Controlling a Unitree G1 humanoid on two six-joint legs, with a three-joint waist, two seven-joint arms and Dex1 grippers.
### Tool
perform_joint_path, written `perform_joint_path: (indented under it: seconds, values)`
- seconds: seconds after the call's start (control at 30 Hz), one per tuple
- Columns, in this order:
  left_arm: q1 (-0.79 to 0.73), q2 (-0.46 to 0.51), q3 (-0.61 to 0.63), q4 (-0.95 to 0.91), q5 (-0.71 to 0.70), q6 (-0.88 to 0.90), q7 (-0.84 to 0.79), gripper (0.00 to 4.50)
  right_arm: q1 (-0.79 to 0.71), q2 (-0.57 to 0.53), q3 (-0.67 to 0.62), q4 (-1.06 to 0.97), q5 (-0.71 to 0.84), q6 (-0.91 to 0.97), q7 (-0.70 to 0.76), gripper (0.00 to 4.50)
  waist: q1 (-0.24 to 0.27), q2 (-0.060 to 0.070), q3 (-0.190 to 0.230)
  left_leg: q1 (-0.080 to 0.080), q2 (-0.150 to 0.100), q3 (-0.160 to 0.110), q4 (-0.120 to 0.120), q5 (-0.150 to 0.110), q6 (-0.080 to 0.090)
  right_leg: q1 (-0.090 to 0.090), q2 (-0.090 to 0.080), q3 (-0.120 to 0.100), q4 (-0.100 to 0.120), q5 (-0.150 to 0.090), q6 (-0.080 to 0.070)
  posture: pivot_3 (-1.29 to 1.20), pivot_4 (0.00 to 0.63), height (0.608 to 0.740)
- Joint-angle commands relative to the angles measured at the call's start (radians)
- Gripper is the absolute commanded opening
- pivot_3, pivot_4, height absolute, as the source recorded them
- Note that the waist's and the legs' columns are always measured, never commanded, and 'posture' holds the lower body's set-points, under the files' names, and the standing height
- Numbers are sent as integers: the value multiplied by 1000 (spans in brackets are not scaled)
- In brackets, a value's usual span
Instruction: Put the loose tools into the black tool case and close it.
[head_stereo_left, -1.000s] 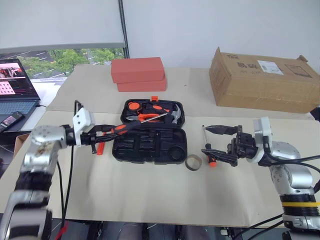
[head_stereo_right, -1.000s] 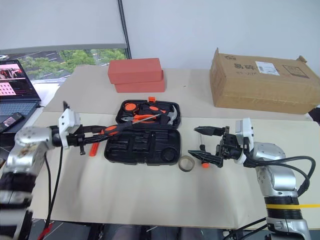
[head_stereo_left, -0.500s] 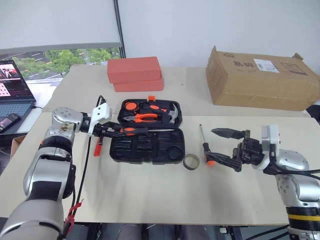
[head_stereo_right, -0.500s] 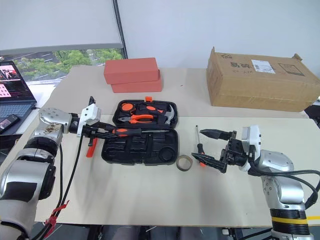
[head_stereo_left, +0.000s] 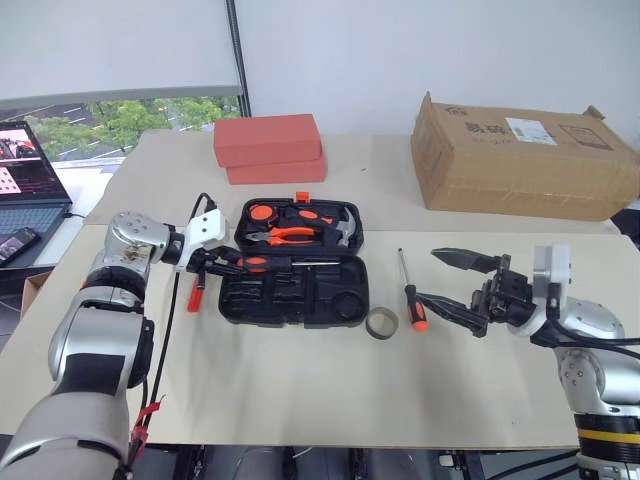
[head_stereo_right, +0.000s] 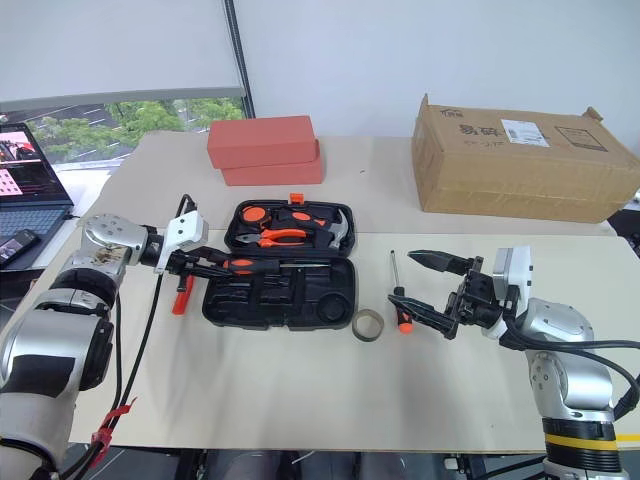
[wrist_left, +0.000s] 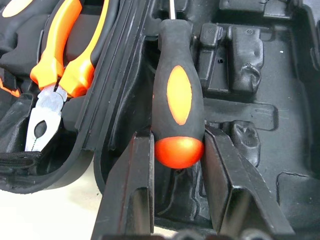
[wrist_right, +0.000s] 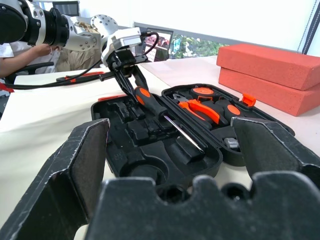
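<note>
- At the left, the left gripper (head_stereo_left: 222, 262) is seen pinching a black-and-orange screwdriver (head_stereo_left: 262, 263) by the butt of its handle; against the view of a second ago, the tool has been lowered from a raised slant to lie nearly flat over the hinge line of the black tool case (head_stereo_left: 298, 290).
- This is judged to mean that placing is under way: the shaft is lined up over the front half's recesses, but the handle has not been let go.
- Beside the case's left edge, a small orange tool (head_stereo_left: 195, 294) is left on the table (head_stereo_left: 300, 390); it is partly covered by the arm, so its kind is hard to make out.
- In the rear half, pliers (head_stereo_left: 280, 235) and a hammer (head_stereo_left: 345, 229) are already seated.
- Right of the case, a ring roll (head_stereo_left: 381, 323) and a second screwdriver (head_stereo_left: 411, 296) lie loose, near each other.
- At the right, the right gripper (head_stereo_left: 462, 283) hangs spread wide and empty, just beside that screwdriver.
- Whether the held shaft touches the case cannot be told.
- No utility knife can be made out.
</note>
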Motion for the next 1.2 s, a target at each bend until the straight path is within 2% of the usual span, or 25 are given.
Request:
perform_joint_path:
  seconds: [0.03, 0.2, 0.27, 0.5, 0.6, 0.73, 0.83, 0.93, 1.0, 1.2]
  values:
    - [-33, 21, 40, -3, -6, -4, 68, 2040, -1, -6, -14, 1, 3, -34, 15, 4500, -1, 0, 0, 0, 0, 0, 0, 0, 0, 0, 0, 0, 0, 0, 0, 0, 150, 712]
    - [-49, 28, 102, -19, -53, -28, 48, 3904, 2, -5, -12, 2, 4, -36, 21, 4500, -2, 0, 0, 1, 0, 0, 0, -1, 1, 0, 0, 0, 1, 0, 0, 0, 150, 712]
    - [-57, 31, 138, -30, -86, -25, 23, 4461, 2, -2, -8, -4, 4, -33, 15, 4500, -3, 0, 0, 1, 0, 0, 0, 1, -2, 0, 0, 0, 1, 0, 0, 0, 150, 712]
    - [-46, -8, 224, -75, -175, 33, -25, 4461, -3, 4, 2, -9, 2, -28, 2, 4500, -7, 0, 0, 1, 0, 1, 0, 1, -2, 0, 0, 1, 1, 0, 0, 0, 150, 712]
    - [15, -54, 206, -116, -174, 20, -45, 3783, -10, 3, 7, -6, -1, -25, -1, 4500, -5, 0, 0, 1, 0, 1, 1, 1, -2, 1, -1, 1, 1, 0, 0, 0, 150, 712]
    - [59, -100, 184, -123, -144, -7, 40, 2239, -11, 0, 12, -5, 0, -25, 0, 4500, -7, 0, 0, 2, -1, 1, 1, 1, -3, 1, -1, 2, 2, 0, 0, 0, 150, 712]
    - [73, -121, 153, -109, -99, -2, 126, 907, -12, -5, 11, -3, 0, -27, 3, 4500, -8, -1, 1, 2, -1, 1, 1, 2, -3, 1, 0, 2, 2, 0, 0, 0, 150, 712]
    - [79, -135, 101, -96, -37, 0, 200, 51, -10, -6, 8, -2, -3, -28, 5, 4500, -8, -1, 1, 3, -1, 1, 0, 1, -3, 1, 0, 3, 2, 0, 0, 0, 150, 712]
    - [77, -141, 89, -87, -19, 9, 237, 51, -7, -6, 7, -4, -4, -28, 6, 4500, -7, -1, 1, 3, -1, 1, 0, 1, -2, 2, -1, 2, 2, 0, 0, 0, 150, 712]
    - [92, -142, 19, -83, 41, -37, 204, 51, 5, -6, 3, -21, -7, -27, -8, 4500, -7, -1, 1, 3, -1, 1, 1, 1, -2, 2, -1, 2, 2, 0, 0, 0, 150, 712]
